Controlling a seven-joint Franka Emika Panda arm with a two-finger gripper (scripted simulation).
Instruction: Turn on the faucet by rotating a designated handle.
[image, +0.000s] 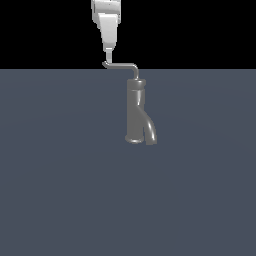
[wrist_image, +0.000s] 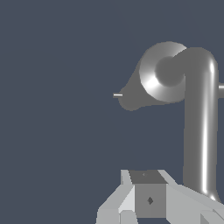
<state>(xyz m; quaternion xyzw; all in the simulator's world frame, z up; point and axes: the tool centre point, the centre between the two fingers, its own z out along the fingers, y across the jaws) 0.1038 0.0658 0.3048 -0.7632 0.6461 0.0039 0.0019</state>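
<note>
Handle (image: 122, 65): a thin grey bent rod running from the top of the faucet (image: 135, 112) toward the exterior view's left, ending in a small upturned tip. It reads as rigid, smooth metal, likely slippery, and judged to pivot about the faucet's upright axis; contact near the tip should give the longest lever arm. Faucet: a dull grey upright cylinder standing near the far edge of the grey floor (image: 60, 190), a short curved spout (image: 150, 132) branching off about halfway up. Gripper (image: 108, 50): white, poised directly above and about touching the handle tip; whether its fingers are spread or closed cannot be told from either view.
</note>
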